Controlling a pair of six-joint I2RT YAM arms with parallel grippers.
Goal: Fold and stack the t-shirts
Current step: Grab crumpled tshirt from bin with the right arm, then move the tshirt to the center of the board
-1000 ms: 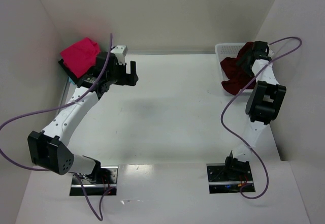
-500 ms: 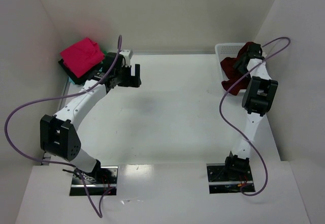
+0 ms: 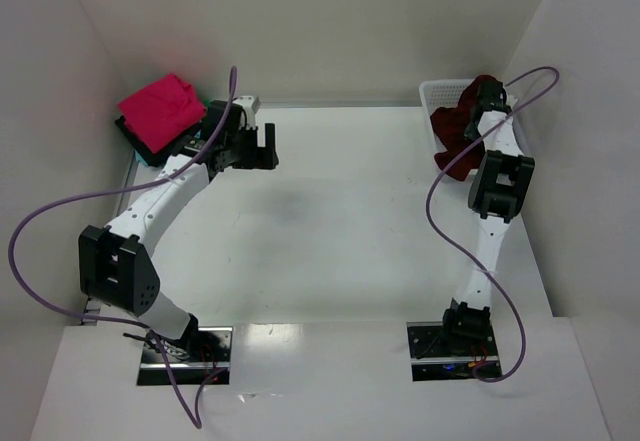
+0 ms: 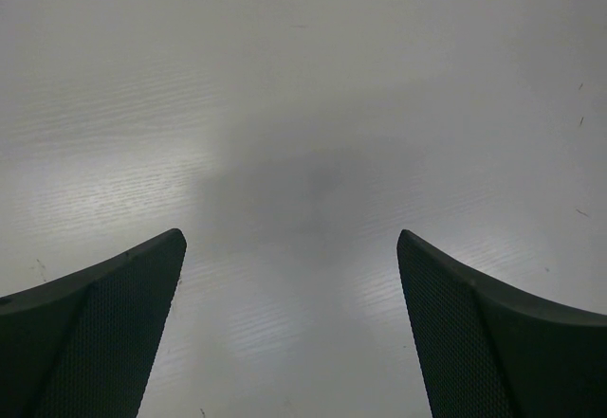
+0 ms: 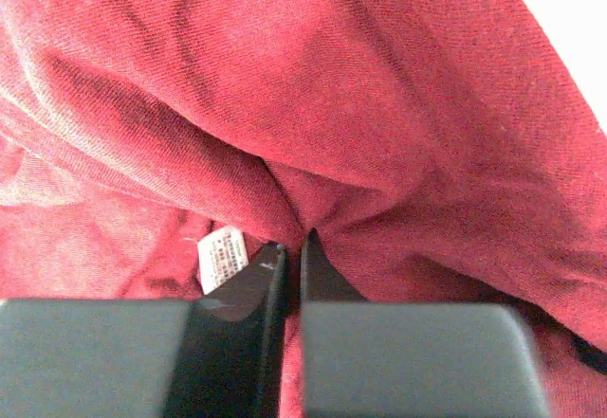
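Note:
A dark red t-shirt (image 3: 458, 139) lies bunched in and over the white mesh basket (image 3: 438, 89) at the back right. My right gripper (image 3: 487, 111) is down in it, shut on a fold of the cloth. The right wrist view is filled with the red t-shirt (image 5: 360, 96), its white care label (image 5: 222, 258) beside the pinched jaws of the right gripper (image 5: 293, 247). A folded bright pink t-shirt (image 3: 158, 107) tops a stack at the back left. My left gripper (image 3: 258, 151) hovers open over bare table just right of that stack; the left gripper (image 4: 291, 247) holds nothing.
White walls enclose the table on the left, back and right. A black and a green edge (image 3: 135, 146) show under the pink shirt. Purple cables (image 3: 60, 223) loop off both arms.
My right gripper has closed on the red shirt and shifted slightly left, dragging the cloth and basket with it. The left arm swung its gripper a little to the right, then held still.

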